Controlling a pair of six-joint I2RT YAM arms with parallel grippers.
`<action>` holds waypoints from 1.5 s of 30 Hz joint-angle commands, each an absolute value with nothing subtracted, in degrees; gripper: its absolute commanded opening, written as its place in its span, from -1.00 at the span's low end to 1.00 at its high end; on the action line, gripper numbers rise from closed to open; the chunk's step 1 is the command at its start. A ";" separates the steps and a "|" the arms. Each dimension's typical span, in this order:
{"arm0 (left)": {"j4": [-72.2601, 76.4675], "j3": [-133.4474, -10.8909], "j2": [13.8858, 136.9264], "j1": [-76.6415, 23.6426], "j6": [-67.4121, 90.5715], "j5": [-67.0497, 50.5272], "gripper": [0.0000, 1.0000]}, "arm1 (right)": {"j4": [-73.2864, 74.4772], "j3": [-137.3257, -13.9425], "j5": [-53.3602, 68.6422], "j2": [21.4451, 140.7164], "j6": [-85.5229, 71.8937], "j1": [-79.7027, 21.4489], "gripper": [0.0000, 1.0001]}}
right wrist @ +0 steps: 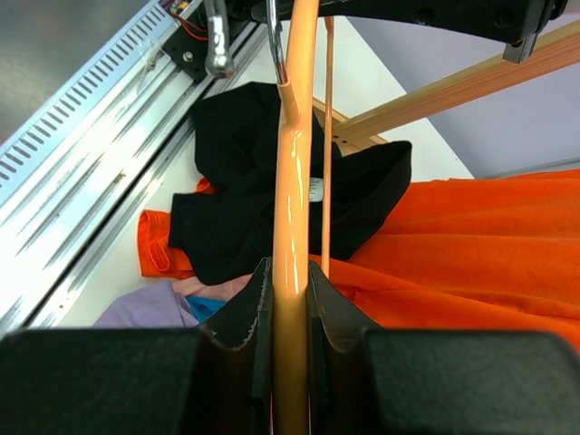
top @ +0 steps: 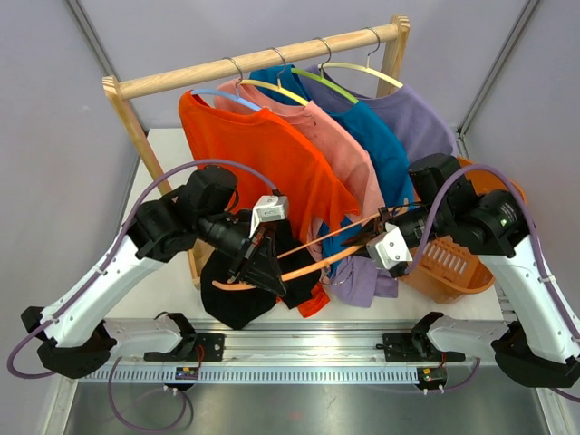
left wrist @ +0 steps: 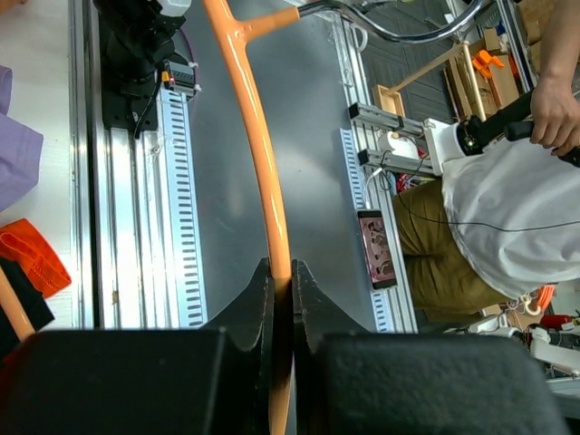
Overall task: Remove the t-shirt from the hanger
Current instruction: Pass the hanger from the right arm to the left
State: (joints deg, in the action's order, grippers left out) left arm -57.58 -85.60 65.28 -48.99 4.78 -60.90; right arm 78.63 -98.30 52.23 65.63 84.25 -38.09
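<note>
A white table [top: 163, 149] fills the work area, closed in by pale grey walls [top: 54, 136]. An aluminium rail [top: 308, 340] runs along the table's near edge. In the left wrist view a person [left wrist: 507, 208] in a white top and khaki trousers stands beyond the rail.

A wooden rack [top: 263, 59] spans the back of the table. From it hang 4 t-shirts on their own hangers: orange [top: 263, 154], pink [top: 340, 145], blue [top: 381, 145] and purple [top: 421, 122]. An orange basket [top: 453, 263] sits at the right, just behind the right arm. A loose purple cloth [top: 362, 281] and a small orange cloth [top: 313, 304] lie on the table in front of the rack.

The black t-shirt [top: 240, 294] is off the rack, low at front left. It lies bunched and crumpled on the table beneath the left end of the orange hanger [top: 317, 260], toward the table's near edge. In the right wrist view it shows as a dark, folded mass [right wrist: 245, 181] with a white label.

The orange hanger is a glossy thick bar with a thin crossbar. It is held roughly level between the 2 arms. The left gripper [left wrist: 281, 272] has its jaws clamped narrowly on the thick bar. The right gripper [right wrist: 290, 272] pinches the same bar at the opposite end, its pads pressed to both sides.
</note>
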 commanded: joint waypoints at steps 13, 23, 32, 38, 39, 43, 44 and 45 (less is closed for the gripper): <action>-45.43 -83.49 54.41 -49.48 14.77 -58.28 -1.00 | 70.69 -106.25 54.60 62.58 53.81 -38.58 0.40; -52.38 -87.98 51.07 -49.48 12.13 -51.25 -1.00 | 48.62 -113.56 32.18 62.75 35.44 -38.58 0.71; -51.86 -88.24 45.63 -49.48 15.19 -44.13 -1.00 | 30.86 -111.80 13.47 63.45 23.99 -38.58 0.99; -48.78 -87.98 41.58 -49.48 18.89 -39.48 -1.00 | 26.46 -108.55 5.63 63.20 23.91 -38.50 0.99; -48.43 -88.07 40.70 -49.40 19.24 -38.07 -1.00 | 25.93 -108.20 4.49 63.19 23.04 -38.58 0.99; -48.87 -88.24 38.33 -49.48 20.48 -28.15 -1.00 | 24.61 -106.61 0.36 63.19 21.45 -38.50 0.99; -48.61 -87.46 37.71 -49.48 21.09 -23.77 -1.00 | 24.70 -105.83 0.35 63.02 21.18 -38.58 0.99; -48.08 -86.76 36.92 -49.48 21.35 -22.25 -1.00 | 24.78 -105.47 0.35 63.02 20.92 -38.50 0.99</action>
